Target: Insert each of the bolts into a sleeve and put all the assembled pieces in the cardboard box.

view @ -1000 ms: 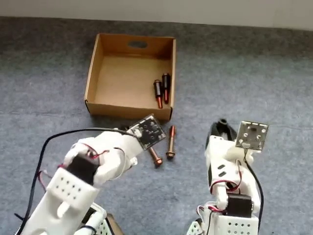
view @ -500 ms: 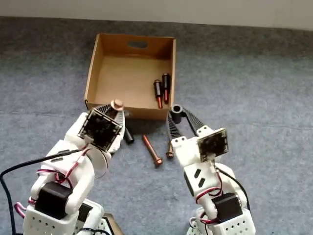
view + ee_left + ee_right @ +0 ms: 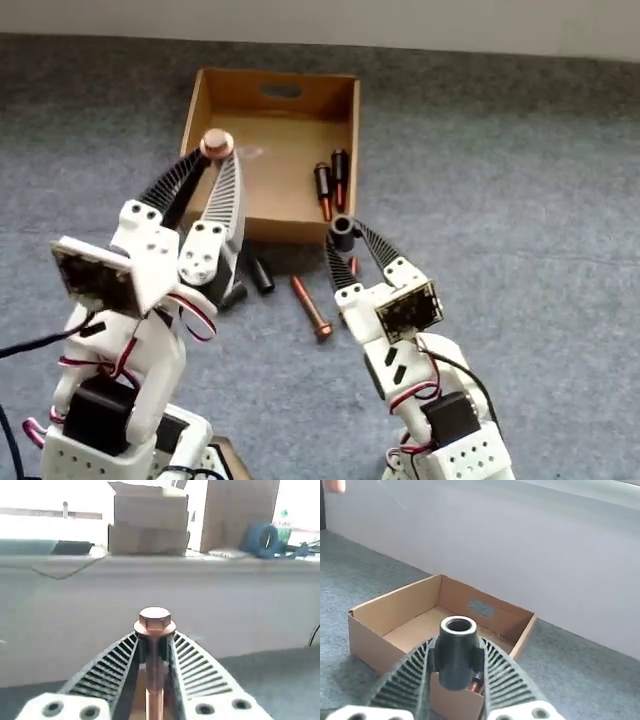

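Step in hand: mating one bolt with one sleeve, in the air. The left gripper (image 3: 216,160) is pinching a copper-coloured metal bolt with a flanged hex head (image 3: 216,143), fingers closed to the width of the shank. In the high view the bolt is showing over the left part of the open brown cardboard box (image 3: 192,150), raised clear of its floor. The bolt's long axis is running upright across the fingers, with the head standing proud of the fingertips and pointing up, and the shank running down between them. The right gripper (image 3: 345,238) is gripping a short black cylindrical sleeve (image 3: 343,228) by its wall, closed only to its width, just in front of the box's near wall toward its right corner. The sleeve's axis is likewise standing upright across the fingers, open bore facing up. Two assembled pieces (image 3: 332,182) are lying side by side near the box's right wall. On the grey carpeted table (image 3: 520,160), between the arms, a loose copper bolt (image 3: 310,306) and a loose black sleeve (image 3: 260,275) are waiting. Handling note: the held parts are well apart and the head is on top, so the shank end probably needs presenting to the bore. Both axes want bringing into one line before a slow straight push, since any tilt is risking a jam at the rim.
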You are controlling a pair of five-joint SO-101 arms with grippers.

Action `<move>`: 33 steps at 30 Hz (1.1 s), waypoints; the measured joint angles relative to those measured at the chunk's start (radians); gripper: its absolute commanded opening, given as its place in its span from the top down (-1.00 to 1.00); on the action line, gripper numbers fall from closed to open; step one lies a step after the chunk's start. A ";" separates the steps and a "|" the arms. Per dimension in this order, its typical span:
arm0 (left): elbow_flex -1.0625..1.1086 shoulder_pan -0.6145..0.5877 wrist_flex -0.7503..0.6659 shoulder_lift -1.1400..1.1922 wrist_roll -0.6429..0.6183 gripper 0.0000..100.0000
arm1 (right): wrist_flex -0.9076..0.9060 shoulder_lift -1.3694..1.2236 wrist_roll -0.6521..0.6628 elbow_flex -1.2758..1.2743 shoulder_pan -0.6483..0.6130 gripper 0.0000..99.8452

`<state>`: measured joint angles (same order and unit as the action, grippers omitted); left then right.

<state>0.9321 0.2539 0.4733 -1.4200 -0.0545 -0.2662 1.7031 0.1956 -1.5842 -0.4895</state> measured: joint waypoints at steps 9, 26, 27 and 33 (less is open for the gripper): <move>0.071 0.215 -0.107 0.000 -0.002 0.98 | -0.017 0.014 -0.127 0.000 0.000 0.99; 0.072 0.373 -0.161 0.097 -0.002 0.98 | -0.137 0.120 -0.130 0.052 0.000 0.99; 0.072 0.373 -0.175 0.124 -0.002 0.98 | -0.137 0.120 -0.130 0.052 0.000 0.99; 0.072 0.373 -0.278 0.216 -0.002 0.98 | -0.137 0.120 -0.130 0.052 0.000 0.99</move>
<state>1.0042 0.6268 0.1956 -1.2037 -0.0560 -0.4028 1.8228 0.0652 -1.5321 -0.4895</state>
